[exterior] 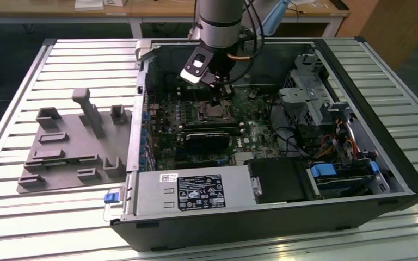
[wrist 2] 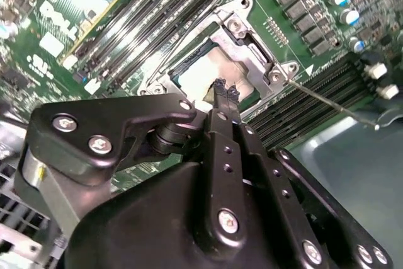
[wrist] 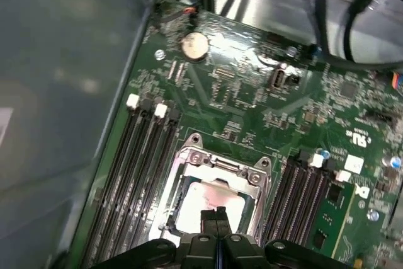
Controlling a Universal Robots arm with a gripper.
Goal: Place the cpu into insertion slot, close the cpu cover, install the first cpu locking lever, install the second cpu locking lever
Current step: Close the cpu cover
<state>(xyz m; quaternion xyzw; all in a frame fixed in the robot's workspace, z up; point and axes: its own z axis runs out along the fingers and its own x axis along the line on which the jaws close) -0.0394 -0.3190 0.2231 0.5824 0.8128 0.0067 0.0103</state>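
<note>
**Gripper (wrist 2: pixel 223 90) shut over the seated cpu (wrist 2: pixel 203 72)**

Fingers are pressed together with nothing held between them. The gripper hangs tip-down over the insertion slot (exterior: pixel 210 112), which sits in the far middle of the green motherboard (wrist: pixel 252 105).

In both wrist views the black tips overlap one edge of the cpu. I cannot tell whether they touch its metal top or hover just above it. The cpu lies flat inside the slot, and its dull silver face (wrist: pixel 204 196) shows through the square window of the cpu cover (wrist: pixel 217 163). The silvery cover frame lies down around the chip on all the sides that can be seen.

In the second wrist view, a thin metal locking lever (wrist 2: pixel 324 100) runs from one corner of the socket out over the black memory slots (wrist 2: pixel 302 114). It ends in a small hook over the grey floor of the case. Banks of memory slots (wrist: pixel 135 168) flank the socket on both sides, and a coin cell (wrist: pixel 194 45) sits on the board beyond it.

In the exterior view, the arm (exterior: pixel 220 22) comes down from the far side into the open computer case (exterior: pixel 267 228). The case lies on a slatted table (exterior: pixel 85 60). A grey power supply (exterior: pixel 194 190) fills the near part of the case towards the exterior view's left. A grey moulded fixture tray (exterior: pixel 56 157) rests on the table at the exterior view's left, just beside the case.
</note>
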